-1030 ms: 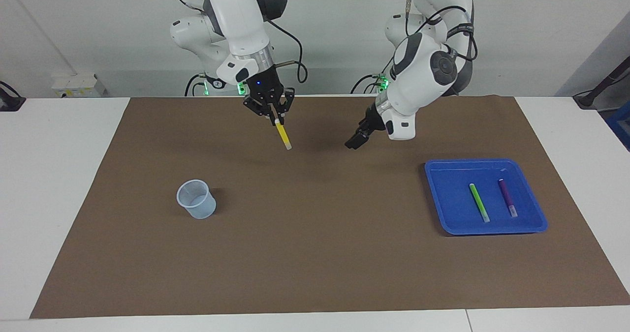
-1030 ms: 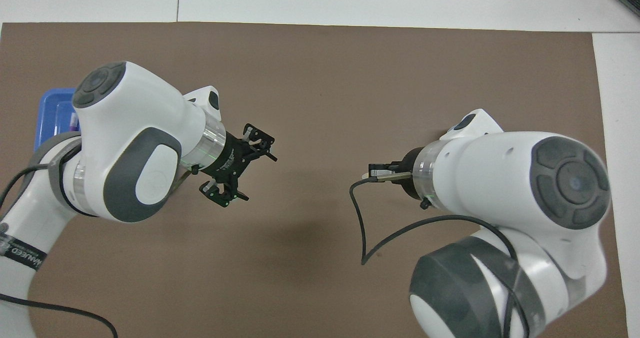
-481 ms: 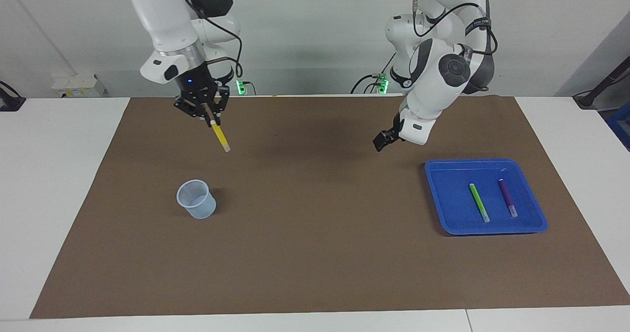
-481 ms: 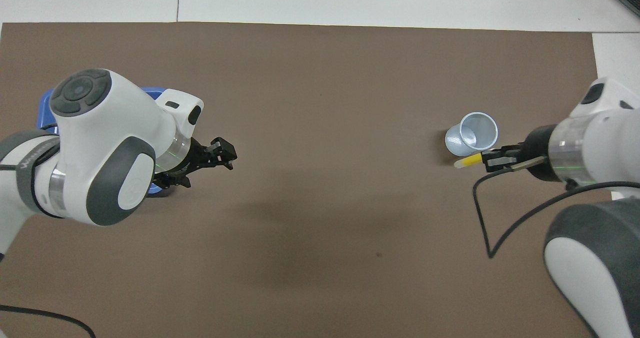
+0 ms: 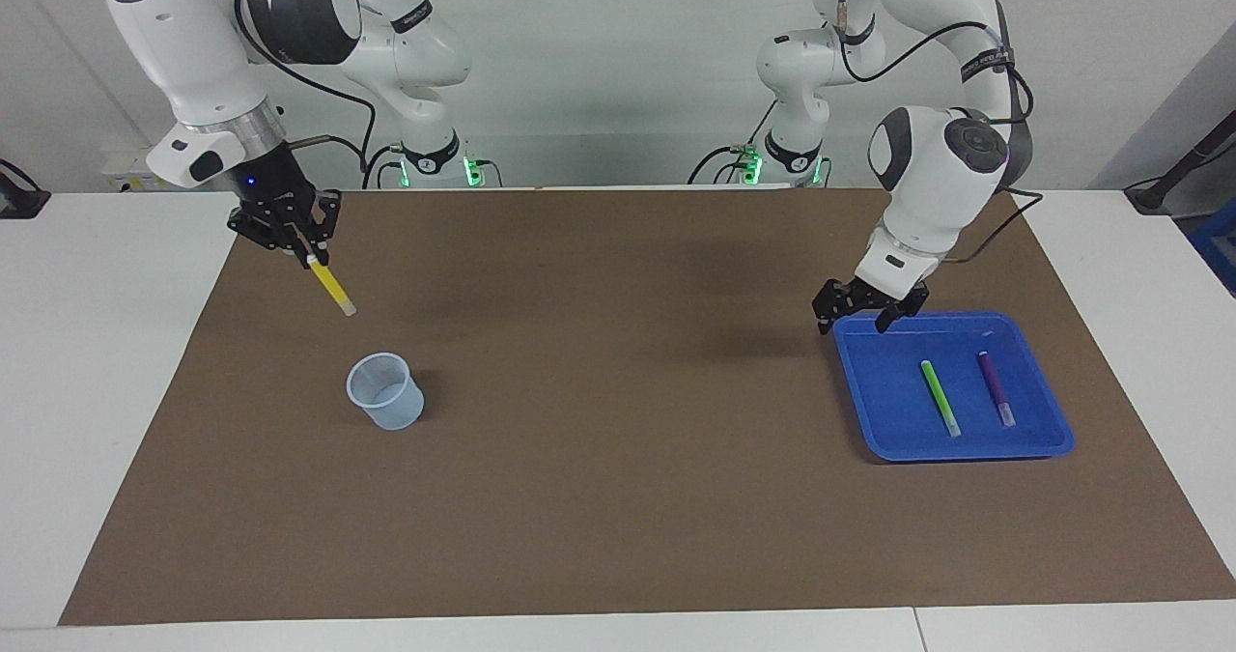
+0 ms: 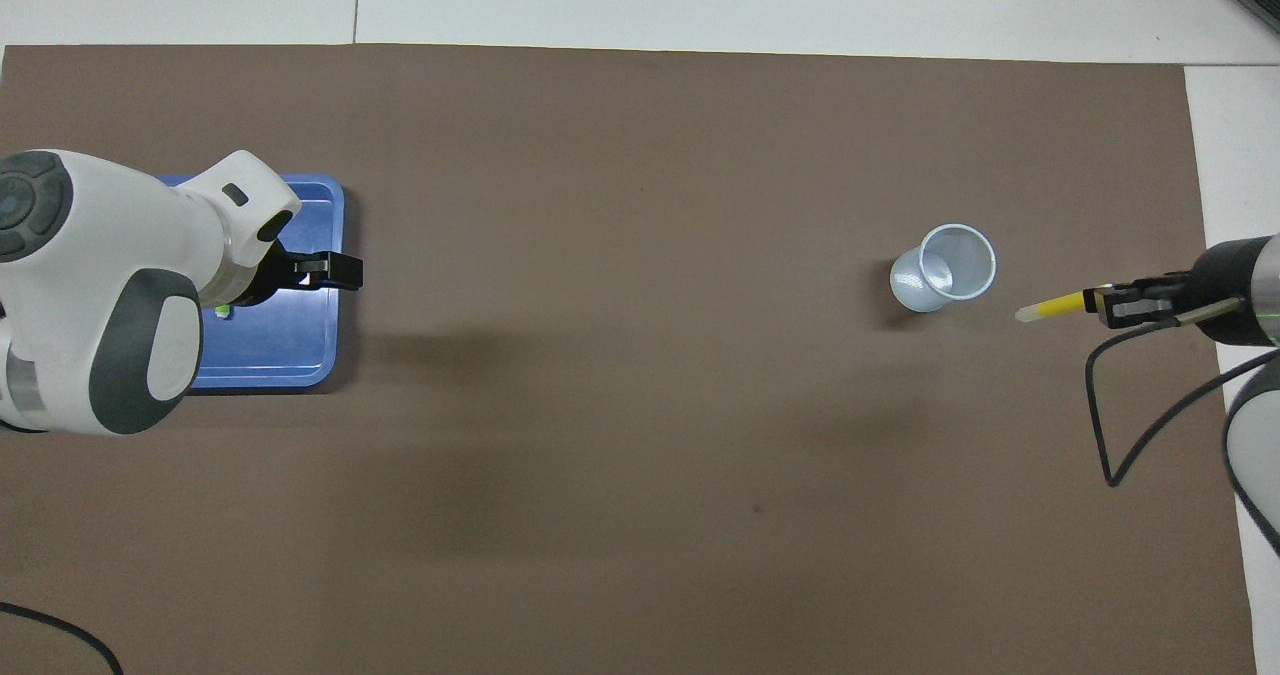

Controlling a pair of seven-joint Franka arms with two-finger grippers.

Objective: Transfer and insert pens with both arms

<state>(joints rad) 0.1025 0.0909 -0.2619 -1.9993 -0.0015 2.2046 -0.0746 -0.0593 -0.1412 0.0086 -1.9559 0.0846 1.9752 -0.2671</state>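
My right gripper [image 5: 307,252] [image 6: 1097,302] is shut on the upper end of the yellow pen [image 5: 334,291] [image 6: 1052,307]. The pen hangs slanted in the air beside the translucent cup [image 5: 385,392] [image 6: 944,268], toward the right arm's end of the table. The green pen [image 5: 940,398] and the purple pen [image 5: 996,388] lie side by side in the blue tray [image 5: 869,420] [image 6: 300,355]. My left gripper [image 5: 854,320] [image 6: 345,271] is open and holds nothing, just above the tray's corner nearest the robots. In the overhead view the left arm hides most of both pens.
A brown mat [image 5: 618,517] [image 6: 640,155] covers most of the white table [image 5: 106,362]. The cup stands upright on it, with the tray toward the left arm's end. A black cable [image 6: 1120,435] loops below the right wrist.
The right arm carried the yellow pen from mid-table toward its own end, past the cup. The left arm swung out to the tray, its gripper staying open.
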